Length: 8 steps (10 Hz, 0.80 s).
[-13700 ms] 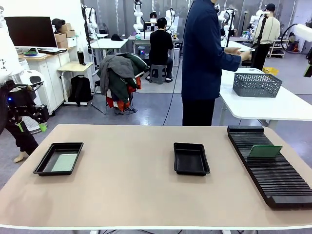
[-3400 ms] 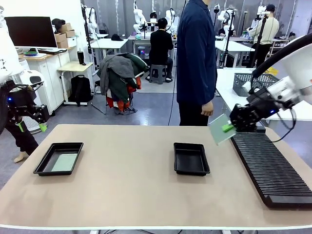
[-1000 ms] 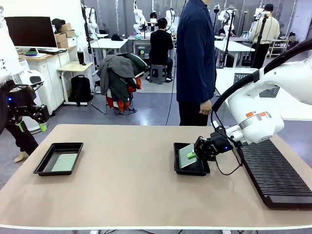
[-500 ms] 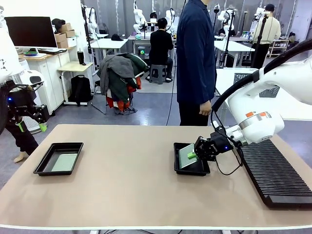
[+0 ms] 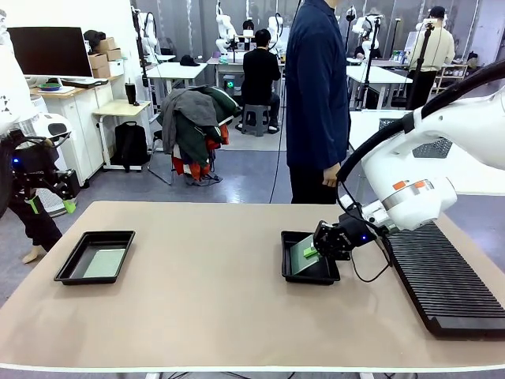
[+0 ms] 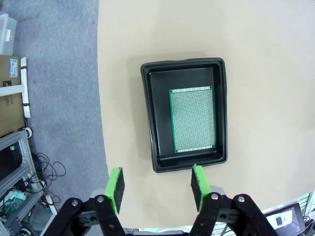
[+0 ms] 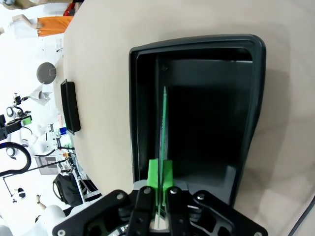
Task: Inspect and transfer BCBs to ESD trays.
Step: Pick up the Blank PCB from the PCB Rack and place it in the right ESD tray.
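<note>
A green BCB stands tilted on edge inside the middle ESD tray, with its lower edge down at the tray floor. My right gripper is shut on its upper edge. In the right wrist view the BCB shows edge-on between the green pads of the right gripper, over the ESD tray. My left gripper hangs open high above the left ESD tray, where another BCB lies flat. In the front view the left gripper sits at the picture's left edge, beyond the left tray.
A long black ribbed rack runs along the table's right side, just behind my right arm. A person in dark blue stands at the far edge behind the middle tray. Bare tabletop lies between the two trays.
My right arm has come in over the middle tray. The gripper and the board are now in the middle tray. The left arm has not moved.
</note>
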Motion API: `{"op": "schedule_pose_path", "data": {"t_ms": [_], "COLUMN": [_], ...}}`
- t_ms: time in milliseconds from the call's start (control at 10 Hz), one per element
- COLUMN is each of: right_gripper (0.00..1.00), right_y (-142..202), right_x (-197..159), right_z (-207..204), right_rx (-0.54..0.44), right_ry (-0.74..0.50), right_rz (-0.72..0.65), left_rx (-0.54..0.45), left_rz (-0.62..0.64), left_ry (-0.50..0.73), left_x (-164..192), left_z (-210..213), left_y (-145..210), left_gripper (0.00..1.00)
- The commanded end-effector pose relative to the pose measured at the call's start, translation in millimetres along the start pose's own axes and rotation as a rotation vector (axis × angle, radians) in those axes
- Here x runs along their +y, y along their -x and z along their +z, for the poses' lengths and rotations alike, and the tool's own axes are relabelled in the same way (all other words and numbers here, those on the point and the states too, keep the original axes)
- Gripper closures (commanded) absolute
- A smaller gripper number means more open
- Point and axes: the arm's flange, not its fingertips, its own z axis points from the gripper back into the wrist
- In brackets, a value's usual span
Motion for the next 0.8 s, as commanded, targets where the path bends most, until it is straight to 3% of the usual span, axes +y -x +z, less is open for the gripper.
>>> {"op": "schedule_pose_path", "data": {"t_ms": [0, 700], "right_gripper": [0.86, 0.57], "right_y": [3, 2], "right_x": [10, 51], "right_z": [0, 9], "right_rx": [-0.005, -0.017], "right_ry": [0.052, 0.264], "right_rz": [-0.017, -0.001], "left_rx": [-0.005, -0.005], "left_rz": [0.001, 0.001], "left_ry": [-0.003, -0.003], "left_x": [0, 0], "left_z": [-2, -2], "left_y": [2, 2], "left_gripper": [0.27, 0.27]}}
